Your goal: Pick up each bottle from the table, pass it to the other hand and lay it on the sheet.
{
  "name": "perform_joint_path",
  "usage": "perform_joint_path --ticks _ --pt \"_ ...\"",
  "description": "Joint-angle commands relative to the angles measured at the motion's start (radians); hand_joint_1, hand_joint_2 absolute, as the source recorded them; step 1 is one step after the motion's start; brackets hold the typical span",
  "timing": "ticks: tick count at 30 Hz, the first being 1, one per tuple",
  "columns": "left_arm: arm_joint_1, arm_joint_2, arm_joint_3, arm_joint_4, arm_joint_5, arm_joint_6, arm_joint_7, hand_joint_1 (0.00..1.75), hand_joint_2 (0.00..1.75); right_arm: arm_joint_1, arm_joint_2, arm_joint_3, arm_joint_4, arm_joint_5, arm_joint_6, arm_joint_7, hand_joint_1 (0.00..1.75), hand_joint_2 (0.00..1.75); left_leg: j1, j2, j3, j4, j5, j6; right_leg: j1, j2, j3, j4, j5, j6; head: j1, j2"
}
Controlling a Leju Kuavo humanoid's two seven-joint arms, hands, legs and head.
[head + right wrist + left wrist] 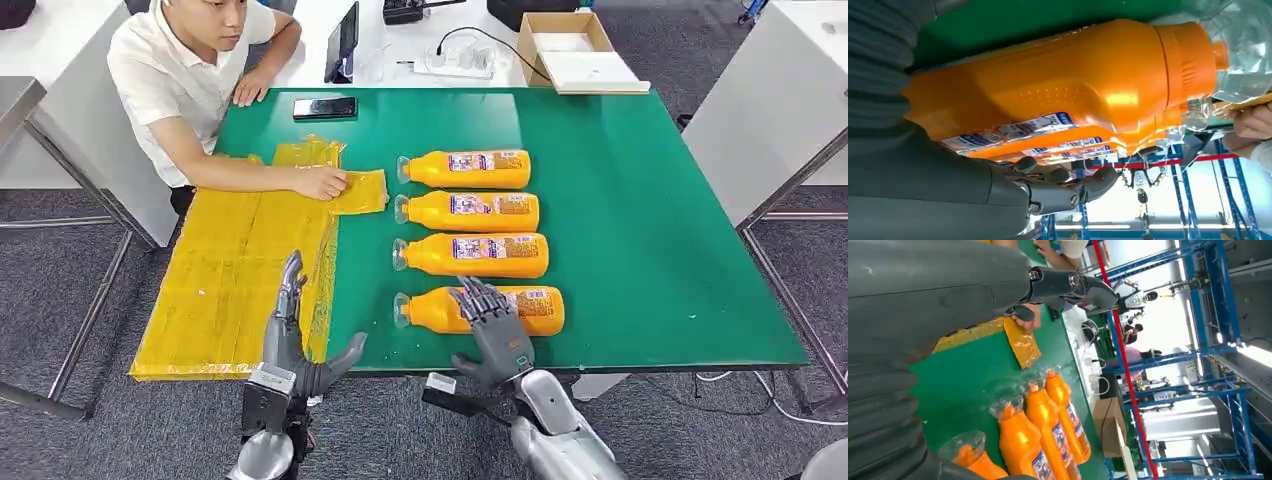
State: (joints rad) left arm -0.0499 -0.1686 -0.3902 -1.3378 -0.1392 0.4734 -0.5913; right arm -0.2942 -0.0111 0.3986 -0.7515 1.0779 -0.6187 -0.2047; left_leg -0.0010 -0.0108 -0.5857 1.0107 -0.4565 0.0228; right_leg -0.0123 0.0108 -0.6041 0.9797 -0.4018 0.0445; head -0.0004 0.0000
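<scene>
Right hand (492,322), fingers spread, rests atop the nearest orange bottle (540,310): rigid, smooth, probably heavy; grasp mid-body. Left hand (300,345) spread, empty.

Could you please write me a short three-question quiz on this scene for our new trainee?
1. True or false: the right hand is over the nearest orange plastic bottle.
2. How many orange bottles lie on the green table? A) three B) four C) five
3. Fill in: a person's hand rests on the yellow ____.

Key: 1 true. 2 B; all four lie in a row, caps towards the sheet. 3 sheet; the left hand is open over its near edge.
</scene>
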Motion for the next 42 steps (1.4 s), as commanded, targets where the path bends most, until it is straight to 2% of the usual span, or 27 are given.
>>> perform_joint_path --ticks 1,6,8,13,16,37,41,42 --pt "0.010 0.009 -0.010 -0.014 -0.004 0.006 0.006 0.00 1.75 -0.004 -0.037 0.005 -0.035 0.166 -0.079 0.105 0.00 1.75 0.000 0.000 0.003 -0.001 -0.001 -0.001 0.000 -0.001 0.002 -0.001 -0.001 -0.001 0.000 0.000" --pt "0.011 0.006 0.000 -0.017 -0.005 0.010 0.004 0.00 1.75 -0.013 -0.046 -0.009 -0.002 0.209 -0.079 0.136 0.00 1.75 0.000 0.000 0.005 -0.001 -0.001 -0.001 0.001 -0.002 0.005 -0.001 -0.001 -0.002 0.000 0.000" --pt "0.012 0.007 -0.001 -0.018 -0.006 0.008 0.003 0.00 1.75 -0.023 -0.036 -0.026 0.052 0.172 -0.079 0.115 0.00 1.75 0.000 0.000 0.006 -0.001 -0.001 -0.001 0.001 -0.002 0.006 -0.001 -0.001 -0.002 0.000 0.000" --pt "0.015 0.003 -0.005 -0.005 -0.010 0.004 0.013 0.00 1.75 -0.062 -0.038 -0.032 0.161 0.164 0.027 0.164 0.00 1.75 0.000 0.000 0.006 -0.001 -0.001 -0.001 0.000 -0.001 0.006 -0.001 -0.001 -0.001 0.000 0.000" --pt "0.012 -0.002 -0.018 0.023 -0.007 -0.011 0.028 0.00 1.75 -0.068 -0.043 -0.031 0.193 0.171 0.024 0.188 0.00 1.75 0.000 -0.001 0.007 -0.002 0.000 -0.002 0.000 -0.003 0.007 -0.002 -0.001 -0.002 0.000 0.000" --pt "0.003 0.006 -0.039 0.033 -0.007 -0.027 0.032 0.00 1.75 -0.082 -0.051 -0.064 0.233 0.156 0.016 0.207 0.00 1.75 -0.001 -0.002 0.013 -0.001 0.000 -0.001 0.000 -0.003 0.013 -0.002 0.000 -0.001 0.000 0.000" --pt "-0.004 0.010 -0.043 0.033 -0.020 -0.027 0.041 0.00 1.75 -0.101 -0.053 -0.074 0.272 0.154 0.086 0.233 0.00 1.75 0.000 -0.002 0.014 -0.001 0.001 -0.001 0.000 -0.004 0.014 -0.002 0.000 -0.001 0.000 0.000" --pt "-0.006 0.011 -0.043 0.032 -0.021 -0.031 0.043 0.00 1.75 -0.106 -0.053 -0.083 0.282 0.141 0.133 0.238 0.00 1.75 0.000 -0.002 0.013 -0.001 0.001 -0.001 0.000 -0.004 0.014 -0.003 0.000 -0.001 0.000 0.000"
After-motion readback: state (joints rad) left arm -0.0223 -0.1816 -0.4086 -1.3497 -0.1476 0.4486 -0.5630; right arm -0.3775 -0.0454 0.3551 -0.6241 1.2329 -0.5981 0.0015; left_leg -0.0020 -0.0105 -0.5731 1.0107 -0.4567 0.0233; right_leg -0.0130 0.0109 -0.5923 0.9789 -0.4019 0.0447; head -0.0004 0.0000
